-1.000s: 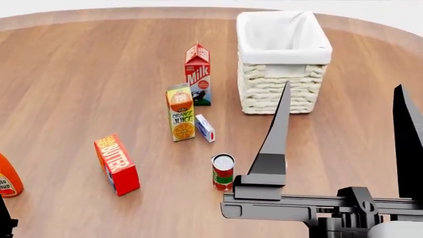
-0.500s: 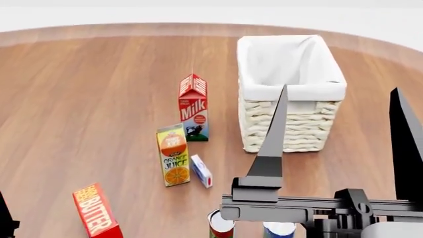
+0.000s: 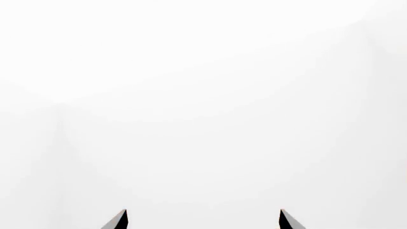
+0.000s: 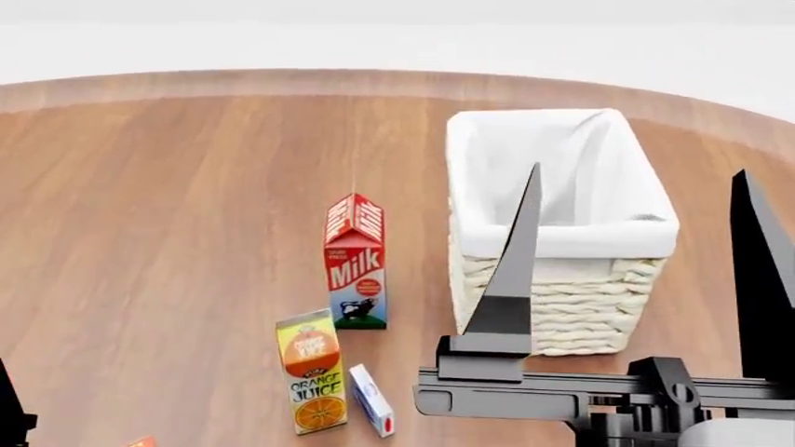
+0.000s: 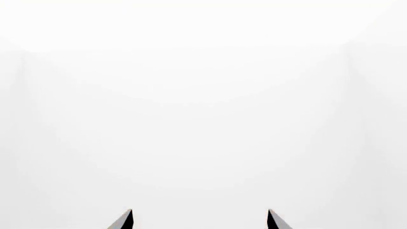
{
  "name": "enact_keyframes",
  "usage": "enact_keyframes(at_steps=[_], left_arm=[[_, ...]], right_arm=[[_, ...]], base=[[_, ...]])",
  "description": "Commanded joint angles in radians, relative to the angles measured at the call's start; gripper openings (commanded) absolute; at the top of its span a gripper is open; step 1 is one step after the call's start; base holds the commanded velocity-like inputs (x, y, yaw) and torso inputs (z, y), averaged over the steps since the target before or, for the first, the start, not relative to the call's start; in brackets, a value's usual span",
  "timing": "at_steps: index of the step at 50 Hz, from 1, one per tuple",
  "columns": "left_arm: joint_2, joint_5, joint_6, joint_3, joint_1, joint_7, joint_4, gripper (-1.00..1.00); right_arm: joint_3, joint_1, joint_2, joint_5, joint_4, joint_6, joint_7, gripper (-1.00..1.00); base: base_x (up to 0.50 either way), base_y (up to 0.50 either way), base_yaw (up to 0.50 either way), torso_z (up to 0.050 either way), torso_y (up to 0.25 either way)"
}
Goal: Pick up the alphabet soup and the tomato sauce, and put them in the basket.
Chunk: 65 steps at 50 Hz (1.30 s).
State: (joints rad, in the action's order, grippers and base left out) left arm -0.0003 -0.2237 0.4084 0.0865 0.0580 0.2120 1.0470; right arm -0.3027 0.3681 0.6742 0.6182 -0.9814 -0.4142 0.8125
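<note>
The alphabet soup and the tomato sauce are out of view now. The basket (image 4: 565, 307), cream wicker with a white cloth lining, stands at the right of the wooden table and looks empty inside. My right gripper (image 4: 640, 169) rises large in the foreground of the head view, in front of the basket, open, with nothing between its two dark fingers (image 4: 512, 279). The right wrist view shows only blank white past the open right gripper (image 5: 199, 211). The left gripper (image 3: 203, 212) is also open against blank white.
A red-and-white milk carton (image 4: 356, 261) stands left of the basket. Nearer me are an orange juice carton (image 4: 309, 372) and a small white-and-blue box (image 4: 371, 400). The round table's far edge (image 4: 249, 79) curves across the back. A dark sliver of the left arm (image 4: 10, 410) shows bottom left.
The head view has tilted up: basket and cartons slid down the frame, and both cans and most of the butter box dropped out at the bottom. Both grippers stay open.
</note>
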Motion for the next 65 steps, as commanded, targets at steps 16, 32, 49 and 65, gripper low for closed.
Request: enact_keyframes(at_steps=[16, 32, 49, 65], left_arm=[[0.000, 0.010, 0.001, 0.012, 0.006, 0.000, 0.000, 1.00], [0.000, 0.008, -0.009, 0.009, -0.003, -0.002, 0.000, 1.00], [0.000, 0.010, -0.009, 0.010, -0.003, -0.002, 0.000, 1.00], [0.000, 0.006, 0.011, 0.010, 0.013, 0.001, 0.000, 1.00]], right_arm=[[-0.019, 0.004, 0.012, 0.000, -0.003, 0.009, 0.015, 1.00], [-0.027, 0.003, 0.019, 0.005, 0.001, 0.021, 0.023, 1.00], [-0.051, -0.003, 0.025, -0.013, 0.007, 0.036, 0.028, 1.00], [-0.007, 0.285, 0.109, 0.471, -0.046, -0.166, 0.165, 1.00]], base=[[0.37, 0.00, 0.00, 0.000, 0.001], [0.37, 0.00, 0.00, 0.000, 0.001], [0.32, 0.00, 0.00, 0.000, 0.001], [0.01, 0.00, 0.00, 0.000, 0.000]])
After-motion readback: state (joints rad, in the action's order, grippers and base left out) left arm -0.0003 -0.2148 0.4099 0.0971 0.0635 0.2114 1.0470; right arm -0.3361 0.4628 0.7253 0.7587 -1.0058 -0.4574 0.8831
